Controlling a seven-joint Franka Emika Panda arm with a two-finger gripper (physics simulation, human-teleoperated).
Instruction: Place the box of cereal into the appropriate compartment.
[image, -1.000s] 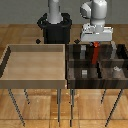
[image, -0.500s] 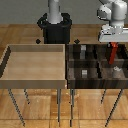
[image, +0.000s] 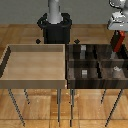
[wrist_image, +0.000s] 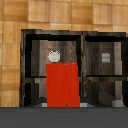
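Note:
The box of cereal (image: 118, 41) is a slim red box hanging upright from my gripper (image: 119, 33), which is shut on its upper end. It hangs above the back right part of the dark-brown divided bin (image: 68, 65), near the exterior view's right edge. The compartment with the tall pale-grey block (image: 83, 50) is the bin's back cell towards the exterior view's left, away from the box. In the wrist view the box of cereal (wrist_image: 63, 85) fills the middle, and the fingers' pale tips show at either side of its lower end.
A big light-tan undivided tray (image: 10, 62) stands at the exterior view's left of the bin. One front cell holds a small grey cube (image: 85, 72). The wrist view shows a white round object (wrist_image: 54, 56) in a cell and a grey cube (wrist_image: 105, 57) in another.
My gripper has carried the red box towards the exterior view's right and upward, from over the bin's middle to above its back right part.

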